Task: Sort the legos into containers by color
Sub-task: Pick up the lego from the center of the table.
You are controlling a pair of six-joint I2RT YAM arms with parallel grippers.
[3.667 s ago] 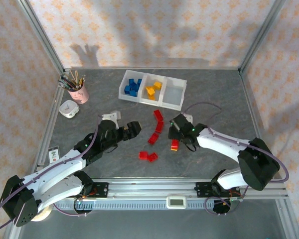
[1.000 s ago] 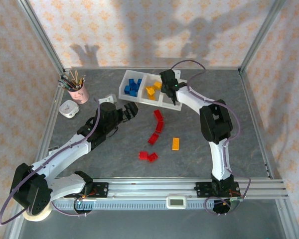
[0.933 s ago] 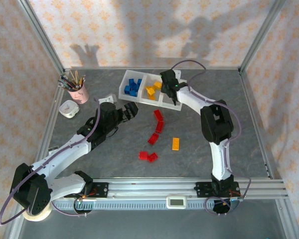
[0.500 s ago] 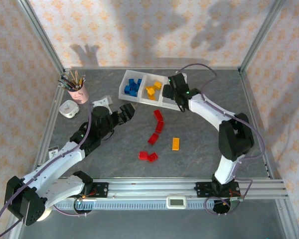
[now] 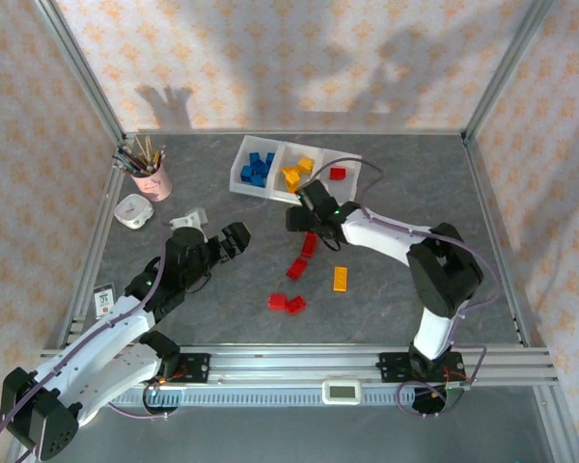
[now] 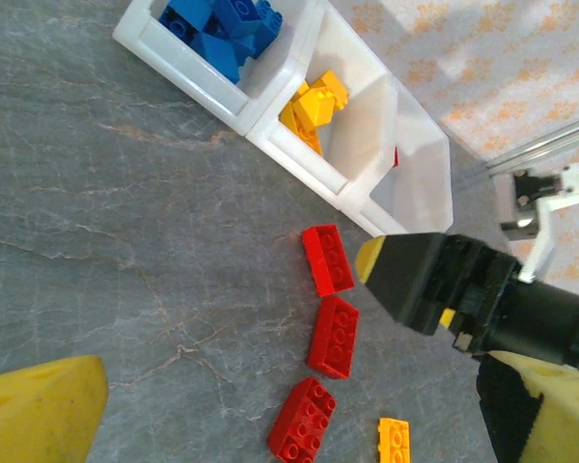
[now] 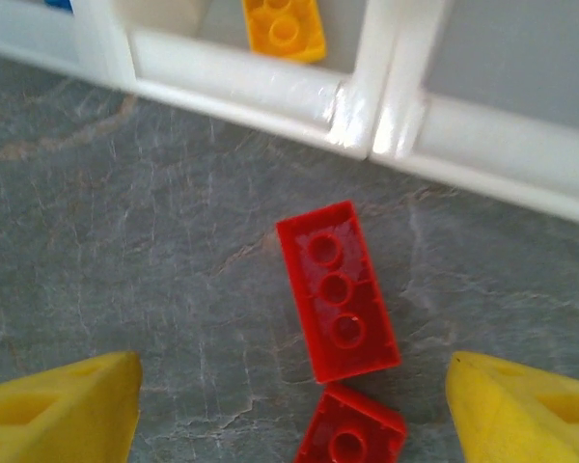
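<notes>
Desk (image 5: 241, 318): grey, stone-veined, matte.
Tray (image 7: 251, 87): three joined square bins of translucent white plastic with glossy rims, at the far middle of the desk.
Blue bricks (image 5: 258, 167): heaped in the left bin as seen from overhead.
Yellow bricks (image 5: 296, 174): in the middle bin, round studs up on one.
Binned red brick (image 5: 338, 174): alone in the right bin.
Red row (image 6: 333, 336): three glossy oblong bricks, the two nearest the tray hollow underside up, in a ragged line on the desk just in front of the tray.
Red pair (image 5: 288, 303): side by side on the desk, nearer the arm bases.
Orange brick (image 5: 340, 278): flat on the desk, apart from the reds.
Right gripper (image 7: 291, 405): over the tray end of the red row, jaws spread wide, gripping nothing.
Left gripper (image 5: 235, 238): left of the row, jaws wide apart, empty.
</notes>
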